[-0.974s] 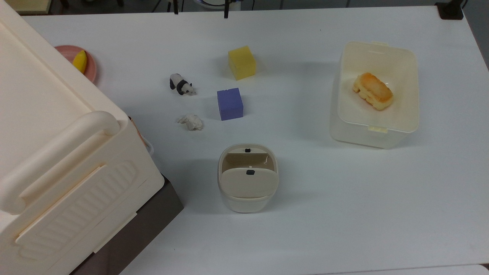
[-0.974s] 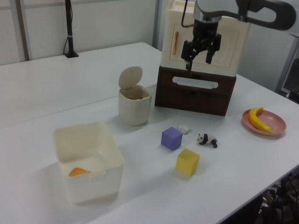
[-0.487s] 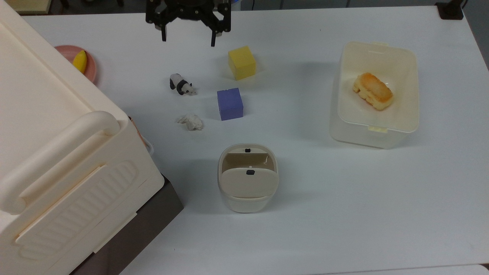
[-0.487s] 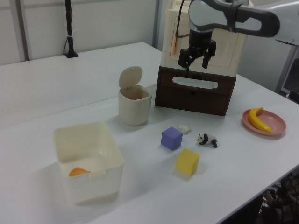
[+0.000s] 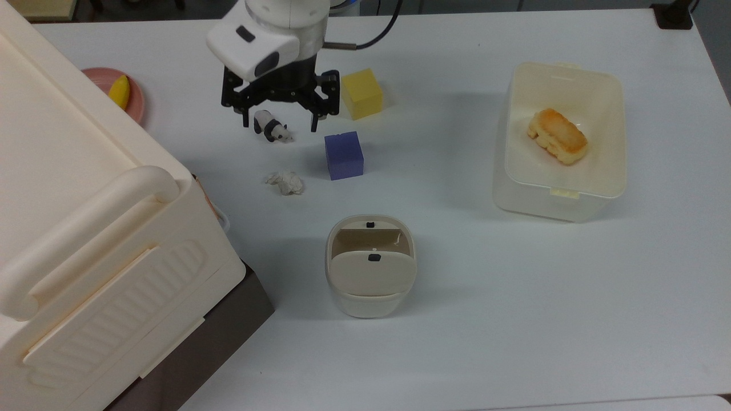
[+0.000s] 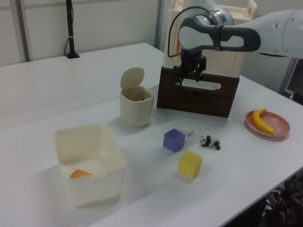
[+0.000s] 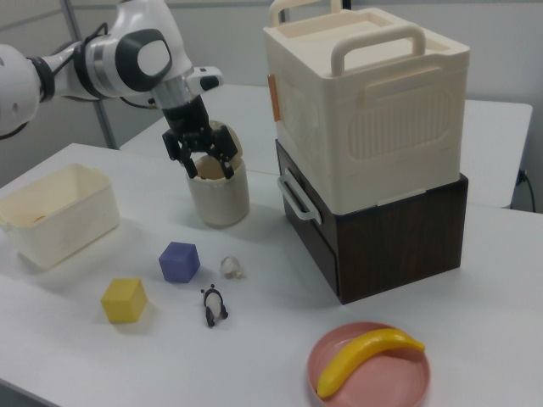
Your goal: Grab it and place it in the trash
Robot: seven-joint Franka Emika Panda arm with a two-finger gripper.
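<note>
My claw [image 5: 279, 121] hangs spread and empty, high above the desk [image 5: 514, 297]; the tissue wad [image 5: 285, 182] lies untouched beside the purple cube [image 5: 344, 155]; grabbing it and dropping it in the bin [image 5: 370, 265] remain.

Gripper [image 5: 278, 119] hangs spread wide over the panda [image 5: 270, 127], upper centre; tissue wad [image 5: 285, 182] below it, bin [image 5: 370, 265] lower centre.
</note>
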